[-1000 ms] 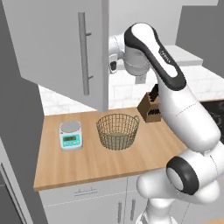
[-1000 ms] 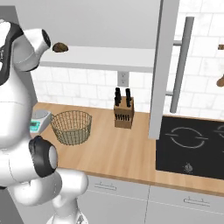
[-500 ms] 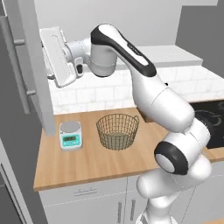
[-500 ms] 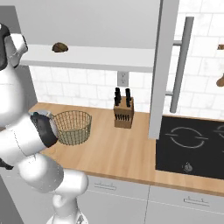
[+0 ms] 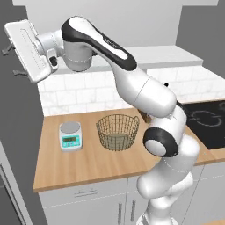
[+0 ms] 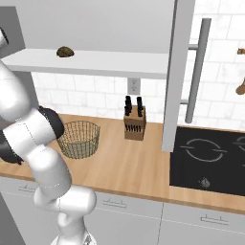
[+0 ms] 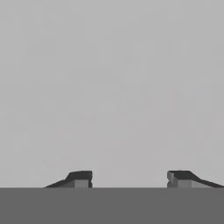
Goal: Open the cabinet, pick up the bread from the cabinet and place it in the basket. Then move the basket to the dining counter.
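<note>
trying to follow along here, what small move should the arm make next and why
Probably swing the hand back right toward the bread. The cabinet door already stands open, the roll lies alone on the white shelf, and the basket is still empty. The gripper, jaws apart with nothing between them, faces a blank grey surface far left.
</note>
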Motion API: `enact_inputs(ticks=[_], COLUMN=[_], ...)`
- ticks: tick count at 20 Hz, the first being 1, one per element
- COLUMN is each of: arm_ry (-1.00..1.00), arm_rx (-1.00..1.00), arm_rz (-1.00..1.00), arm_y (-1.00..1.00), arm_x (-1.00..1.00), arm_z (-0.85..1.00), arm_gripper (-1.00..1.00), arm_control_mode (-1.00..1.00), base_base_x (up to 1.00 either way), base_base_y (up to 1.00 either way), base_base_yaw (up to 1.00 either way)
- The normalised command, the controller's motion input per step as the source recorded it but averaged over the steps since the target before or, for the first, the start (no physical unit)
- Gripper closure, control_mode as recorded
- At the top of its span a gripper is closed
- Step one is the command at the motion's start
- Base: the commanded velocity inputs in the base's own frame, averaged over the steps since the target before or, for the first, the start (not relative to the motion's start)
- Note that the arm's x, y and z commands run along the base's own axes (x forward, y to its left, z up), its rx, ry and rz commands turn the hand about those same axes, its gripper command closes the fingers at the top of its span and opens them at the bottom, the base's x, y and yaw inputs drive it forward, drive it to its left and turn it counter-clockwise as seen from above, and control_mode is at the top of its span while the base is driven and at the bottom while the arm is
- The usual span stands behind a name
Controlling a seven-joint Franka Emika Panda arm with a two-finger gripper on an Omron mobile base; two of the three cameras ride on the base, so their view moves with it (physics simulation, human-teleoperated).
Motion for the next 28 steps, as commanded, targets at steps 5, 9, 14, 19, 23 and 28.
enact_inputs(ticks=[5,9,14,19,23,28], arm_ry=[0.02,-0.01,-0.12,-0.21,-0.36,-0.40], arm_rx=[-0.35,-0.30,-0.28,-0.26,-0.24,-0.21], arm_rz=[-0.15,-0.07,-0.05,-0.03,-0.03,-0.03], arm_y=[-0.24,-0.90,-1.00,-1.00,-1.00,-1.00], arm_x=[0.09,0.00,-0.10,-0.13,-0.30,-0.14], arm_z=[-0.13,-0.41,-0.55,-0.48,-0.44,-0.40], arm_gripper=[-1.00,-1.00,-1.00,-1.00,-1.00,-1.00], arm_control_mode=[-1.00,-1.00,-1.00,-1.00,-1.00,-1.00], base_base_x=[0.00,0.00,0.00,0.00,0.00,0.00], base_base_y=[0.00,0.00,0.00,0.00,0.00,0.00], base_base_yaw=[0.00,0.00,0.00,0.00,0.00,0.00])
